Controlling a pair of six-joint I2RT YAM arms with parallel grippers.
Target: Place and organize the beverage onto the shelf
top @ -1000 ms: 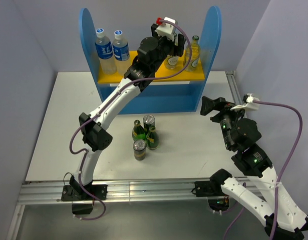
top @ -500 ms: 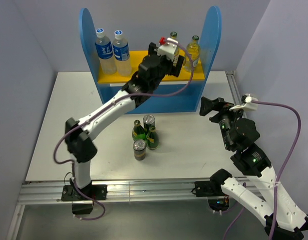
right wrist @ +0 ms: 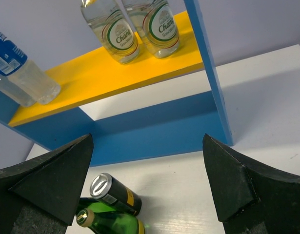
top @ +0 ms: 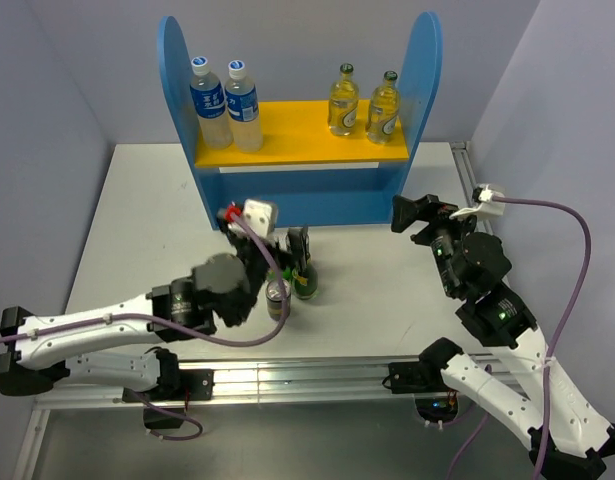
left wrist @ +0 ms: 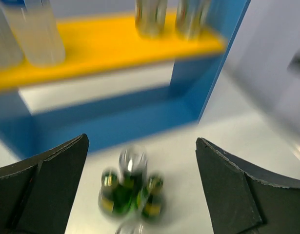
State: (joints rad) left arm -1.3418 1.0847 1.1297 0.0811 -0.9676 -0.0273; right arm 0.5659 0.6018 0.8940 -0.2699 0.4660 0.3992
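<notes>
left gripper [left wrist: 142,146]: jaws wide apart, nothing between them. It hangs over the drinks on the table [top: 137,220]; wrist view is motion-blurred.
right gripper [right wrist: 147,141]: jaws apart, empty. It sits off to the right, facing the shelf front.
cans [right wrist: 113,194]: two, silver tops, on the table in front of the shelf, packed in with the green glass.
green bottles [right wrist: 110,223]: two, upright, in the same cluster. Touching or just beside the cans; can't tell which.
pale-yellow bottles [top: 343,100]: both upright on the upper board [top: 297,125], right end, side by side.
plastic bottles [top: 207,100]: two on the left end of the board; part of the job.
shelf [top: 427,70]: lower compartment [top: 297,195] looks unused.
progress: my read is four of eight placed.
handling, glass: rigid, smooth, breakable, likely heavier than the cans. Grip the straight body below the shoulder, not the neck.
handling, cans: thin wall, dents if squeezed. Grip mid-body with moderate force.
risk: tight cluster, little finger room. Take an outer item first or a neighbour tips.
</notes>
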